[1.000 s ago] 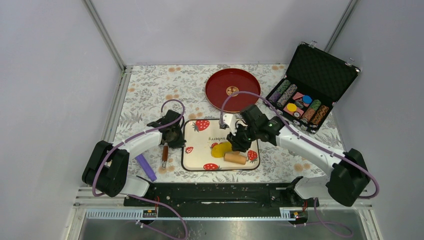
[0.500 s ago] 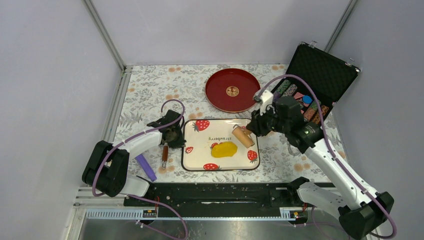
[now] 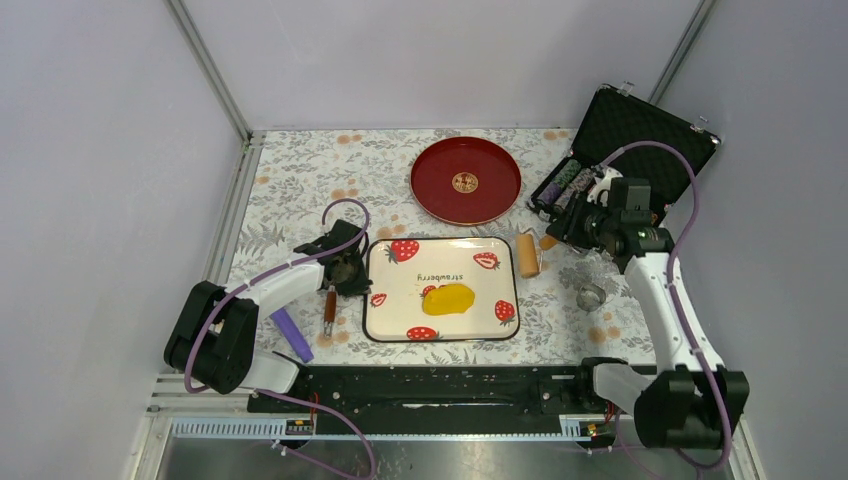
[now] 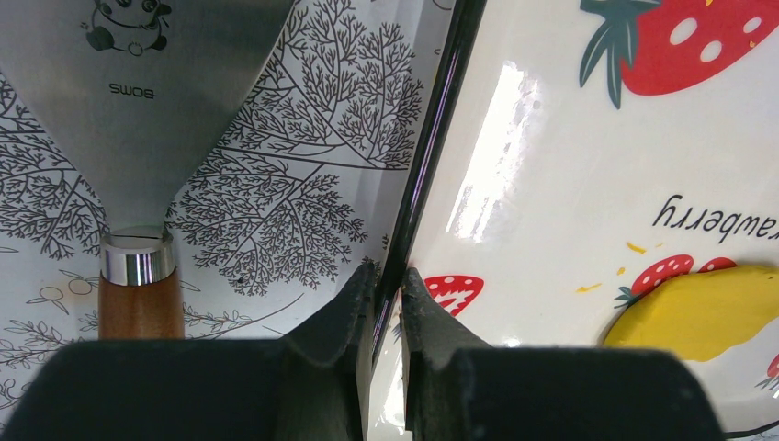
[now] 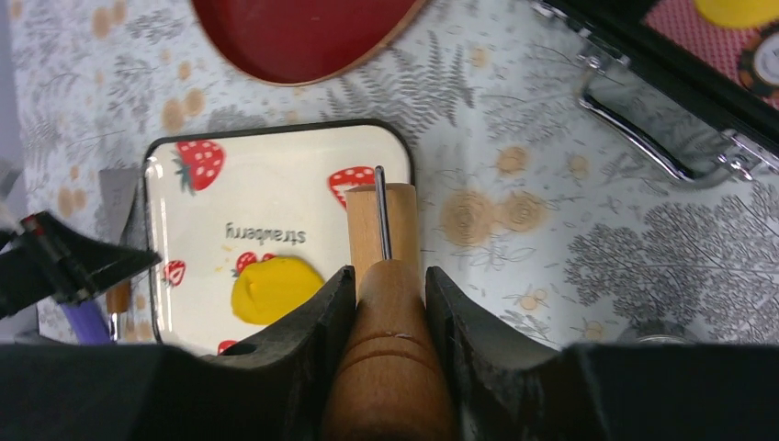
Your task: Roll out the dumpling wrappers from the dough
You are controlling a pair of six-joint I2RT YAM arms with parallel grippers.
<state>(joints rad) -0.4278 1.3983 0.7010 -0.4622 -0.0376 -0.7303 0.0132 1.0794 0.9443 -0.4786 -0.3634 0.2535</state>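
The dough [image 3: 448,298] is a flattened yellow oval lying in the middle of the strawberry-print tray [image 3: 400,285]. It also shows in the wrist views, dough [image 4: 707,312] and dough [image 5: 274,288]. My right gripper [image 3: 562,232] is shut on the wooden handle [image 5: 390,349] of a rolling pin, whose roller [image 3: 527,254] sits by the tray's right rim, off the dough. My left gripper [image 4: 386,276] is shut on the tray's left rim [image 4: 418,184]. No dumpling wrappers are in view.
A metal scraper [image 4: 138,92] with a wooden handle [image 3: 329,305] lies left of the tray, a purple piece [image 3: 292,334] beside it. A red plate [image 3: 466,180] stands behind the tray. An open poker chip case [image 3: 630,150] is at the back right, a metal ring cutter [image 3: 591,296] nearer.
My right arm has carried the rolling pin off the dough, right and away, to beyond the tray's right rim. The dough lies uncovered. The left arm has not moved.
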